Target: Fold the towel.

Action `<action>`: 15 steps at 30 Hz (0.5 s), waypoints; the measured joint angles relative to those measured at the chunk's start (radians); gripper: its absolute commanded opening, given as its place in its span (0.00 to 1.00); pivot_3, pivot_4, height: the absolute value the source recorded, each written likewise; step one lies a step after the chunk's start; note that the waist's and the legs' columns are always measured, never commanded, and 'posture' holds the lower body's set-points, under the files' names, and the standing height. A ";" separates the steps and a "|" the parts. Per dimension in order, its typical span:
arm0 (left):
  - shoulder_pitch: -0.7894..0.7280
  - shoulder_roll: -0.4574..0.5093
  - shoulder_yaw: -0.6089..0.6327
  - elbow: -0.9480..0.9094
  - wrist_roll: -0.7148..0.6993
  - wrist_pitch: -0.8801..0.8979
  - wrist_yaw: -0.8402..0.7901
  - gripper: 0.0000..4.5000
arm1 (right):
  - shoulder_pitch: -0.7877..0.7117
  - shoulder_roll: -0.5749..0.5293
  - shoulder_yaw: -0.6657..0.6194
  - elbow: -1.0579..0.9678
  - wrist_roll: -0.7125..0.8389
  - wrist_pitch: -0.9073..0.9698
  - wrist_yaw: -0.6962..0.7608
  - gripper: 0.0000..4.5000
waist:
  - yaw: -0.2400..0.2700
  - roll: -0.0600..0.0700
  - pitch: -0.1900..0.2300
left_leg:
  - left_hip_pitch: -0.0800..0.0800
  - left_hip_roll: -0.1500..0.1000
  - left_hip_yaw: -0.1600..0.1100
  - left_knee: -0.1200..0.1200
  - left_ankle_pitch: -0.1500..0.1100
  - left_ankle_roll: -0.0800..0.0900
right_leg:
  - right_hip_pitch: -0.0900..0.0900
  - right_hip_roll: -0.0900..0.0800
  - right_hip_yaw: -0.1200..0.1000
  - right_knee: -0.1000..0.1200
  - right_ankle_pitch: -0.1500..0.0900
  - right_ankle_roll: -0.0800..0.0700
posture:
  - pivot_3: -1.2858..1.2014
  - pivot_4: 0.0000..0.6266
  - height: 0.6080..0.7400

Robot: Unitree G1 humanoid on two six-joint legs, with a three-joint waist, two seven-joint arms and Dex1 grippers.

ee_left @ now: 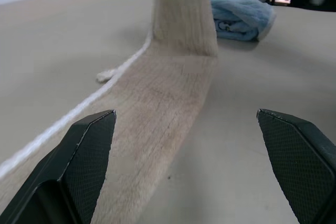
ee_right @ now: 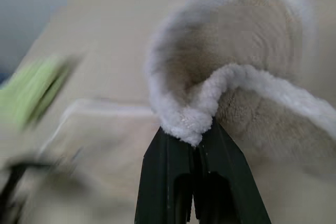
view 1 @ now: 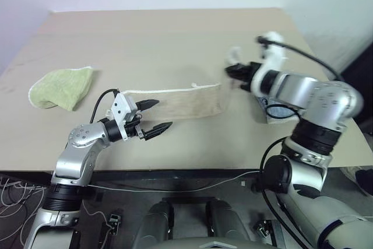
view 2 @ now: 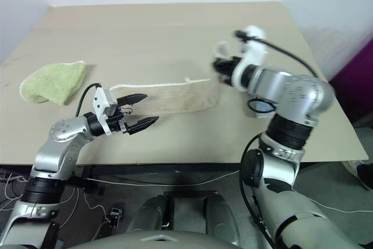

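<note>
From the head camera, the towel (view 1: 178, 102) lies near the middle of the tabletop (view 1: 175, 33) as a long narrow beige strip with its white corded edge along the far side; its right end is raised off the surface toward the right pincer (view 1: 232, 73), which hangs above that end. The left pincer (view 1: 154, 116) hovers at the strip's left end with its fingers spread wide and nothing between them. A green cloth (view 1: 61, 87) lies crumpled well off to the left. In the left wrist view, the two black fingertips (ee_left: 86, 145) stand far apart with the towel running away between them, flat at first and then rising steeply, a small white loop (ee_left: 106, 75) showing at the corded edge and a light-blue cloth (ee_left: 241, 18) lying beyond. In the right wrist view, the right pincer's fingers are pressed together on a bunched bit of the towel's white edging. The lengthwise folding looks done, and the end-over-end fold looks underway, with laying the raised end down and squaring it apparently left to do. The tabletop is plain tan and matte, with a pale wall behind it and cables trailing under its near edge.
</note>
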State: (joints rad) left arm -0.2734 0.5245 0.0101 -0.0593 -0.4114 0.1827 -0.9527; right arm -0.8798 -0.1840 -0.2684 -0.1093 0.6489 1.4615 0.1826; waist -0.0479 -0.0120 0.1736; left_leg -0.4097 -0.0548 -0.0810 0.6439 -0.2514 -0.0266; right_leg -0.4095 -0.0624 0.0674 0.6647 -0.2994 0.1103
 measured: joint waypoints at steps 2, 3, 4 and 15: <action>0.003 -0.002 -0.001 -0.001 0.005 0.000 0.002 1.00 | 0.006 -0.005 0.093 0.076 -0.021 -0.072 0.066 0.00 | 0.003 0.000 0.000 | 0.000 -0.001 0.000 0.000 0.000 0.000 | 0.000 0.000 0.000 0.000 0.000 0.000 | 0.52 0.24 1.00; 0.005 -0.002 0.000 -0.001 0.007 0.000 0.004 1.00 | 0.006 -0.007 0.124 0.111 -0.034 -0.106 0.092 0.00 | 0.005 0.000 0.000 | 0.000 -0.001 0.000 0.001 0.000 0.000 | 0.000 -0.001 0.000 0.000 0.000 0.000 | 0.52 0.24 1.00; 0.006 -0.002 0.000 -0.001 0.008 0.000 0.007 1.00 | 0.006 -0.009 0.156 0.148 -0.046 -0.140 0.119 0.00 | 0.007 0.000 0.000 | 0.000 -0.001 0.000 0.001 0.000 0.000 | 0.000 -0.001 -0.001 0.000 0.000 0.000 | 0.52 0.24 1.00; 0.047 0.002 0.006 -0.036 0.008 0.002 0.033 1.00 | 0.002 -0.005 0.301 0.393 -0.158 -0.354 0.247 0.00 | 0.004 0.000 0.000 | 0.000 -0.001 0.000 0.000 0.000 0.000 | -0.001 -0.001 0.000 0.000 0.000 0.000 | 0.52 0.24 1.00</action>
State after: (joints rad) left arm -0.2264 0.5269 0.0160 -0.0958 -0.4038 0.1851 -0.9200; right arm -0.8782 -0.1888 0.0331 0.2841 0.4913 1.1077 0.4295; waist -0.0444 -0.0121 0.1738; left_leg -0.4102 -0.0555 -0.0814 0.6441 -0.2514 -0.0267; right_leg -0.4102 -0.0632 0.0672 0.6643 -0.2994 0.1103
